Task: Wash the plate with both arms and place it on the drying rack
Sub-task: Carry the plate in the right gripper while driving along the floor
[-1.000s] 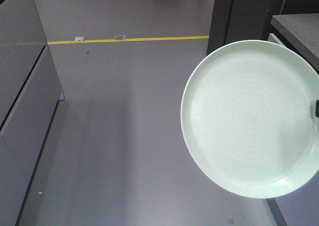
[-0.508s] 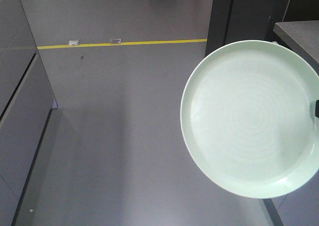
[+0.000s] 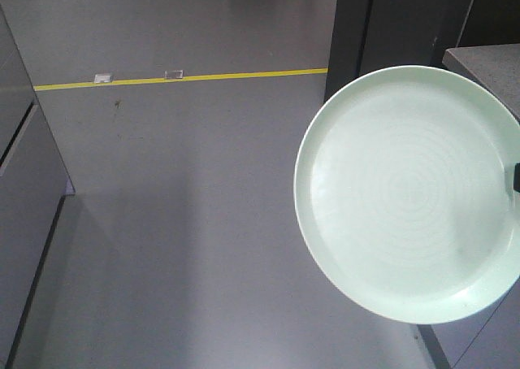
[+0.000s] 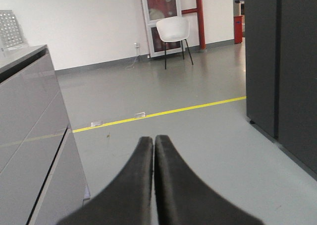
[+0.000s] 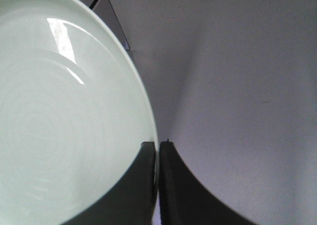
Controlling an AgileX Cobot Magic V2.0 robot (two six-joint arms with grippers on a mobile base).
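The pale mint-green plate [image 3: 410, 192] hangs in the air at the right of the front view, its ringed face toward the camera. In the right wrist view the plate [image 5: 64, 111] fills the left side, and my right gripper [image 5: 157, 144] is shut on its rim, one black finger on each side. A sliver of that gripper [image 3: 516, 177] shows at the plate's right edge. My left gripper [image 4: 154, 138] is shut with nothing between its fingers, pointing over bare floor. The drying rack is out of view.
Grey floor with a yellow tape line [image 3: 179, 78] runs across. Grey cabinets [image 3: 24, 182] stand at the left, a dark tall cabinet [image 3: 390, 19] and a grey counter corner [image 3: 487, 68] at the right. A white chair [image 4: 173, 31] stands far off.
The background has slid left and the left cabinets have drawn toward the frame edge, so the base has moved or turned. The plate keeps its place in the front view.
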